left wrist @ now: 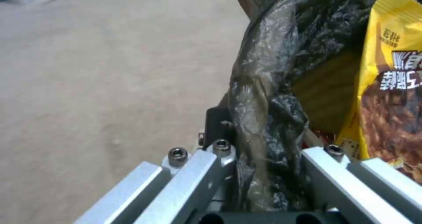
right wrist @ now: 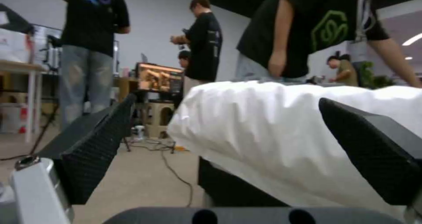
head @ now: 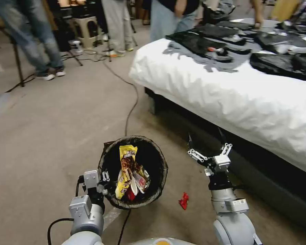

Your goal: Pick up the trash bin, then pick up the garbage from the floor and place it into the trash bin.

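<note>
Left gripper sits lowest in the head view, at about 9 o'clock of the trash bin, clamped tight on the bin's left rim. Left wrist view confirms: both fingers pinch the crinkled black bag folded over the rim, no gap between them and it. Bin is carried off the floor, mouth tilted toward the camera. Inside it: yellow-brown snack wrapper standing upright, red-and-white wrapper just beside it at 4 o'clock, touching. Yellow wrapper shows close up in the left wrist view too, leaning against the bag lining. Small red scrap of garbage lies on the beige floor at about 4 o'clock of the bin, near but apart from it. Right gripper hovers at 3 o'clock of the bin, above the red scrap, spread wide and holding nothing; black ridged pads stand well apart in the right wrist view. Bed with white sheet runs from 12 to 3 o'clock, black clothes piled on top. Black cable snakes over the floor at 12 o'clock of the bin.
</note>
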### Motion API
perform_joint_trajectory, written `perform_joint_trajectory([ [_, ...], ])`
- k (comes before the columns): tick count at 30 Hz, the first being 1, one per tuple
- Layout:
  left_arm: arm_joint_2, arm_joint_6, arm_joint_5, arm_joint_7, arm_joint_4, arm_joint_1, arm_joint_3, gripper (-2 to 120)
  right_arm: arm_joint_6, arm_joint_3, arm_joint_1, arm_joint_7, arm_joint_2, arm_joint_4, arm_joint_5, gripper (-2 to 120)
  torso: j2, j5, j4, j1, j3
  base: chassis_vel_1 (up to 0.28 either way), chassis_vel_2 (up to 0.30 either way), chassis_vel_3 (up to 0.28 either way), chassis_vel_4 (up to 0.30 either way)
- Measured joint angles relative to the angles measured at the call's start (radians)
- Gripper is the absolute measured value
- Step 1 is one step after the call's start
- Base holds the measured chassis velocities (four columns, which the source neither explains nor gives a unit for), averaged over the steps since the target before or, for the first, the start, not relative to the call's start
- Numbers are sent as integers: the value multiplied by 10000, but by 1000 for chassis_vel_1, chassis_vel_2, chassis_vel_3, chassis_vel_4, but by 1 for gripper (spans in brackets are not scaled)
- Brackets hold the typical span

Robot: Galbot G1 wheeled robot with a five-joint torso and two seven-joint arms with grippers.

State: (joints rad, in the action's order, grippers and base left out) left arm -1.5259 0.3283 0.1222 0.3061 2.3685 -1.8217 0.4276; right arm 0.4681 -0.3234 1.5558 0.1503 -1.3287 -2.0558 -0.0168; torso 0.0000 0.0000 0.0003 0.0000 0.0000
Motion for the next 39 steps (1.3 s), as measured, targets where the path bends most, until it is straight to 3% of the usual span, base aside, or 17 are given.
perform_joint_trajectory([
  [39, -27, -68, -36, 5, -66, 57, -58, 0, 243, -10, 1, -146, -36, -169, 129, 100, 0, 0, -5, -1, -1, 22, -10, -7, 21],
])
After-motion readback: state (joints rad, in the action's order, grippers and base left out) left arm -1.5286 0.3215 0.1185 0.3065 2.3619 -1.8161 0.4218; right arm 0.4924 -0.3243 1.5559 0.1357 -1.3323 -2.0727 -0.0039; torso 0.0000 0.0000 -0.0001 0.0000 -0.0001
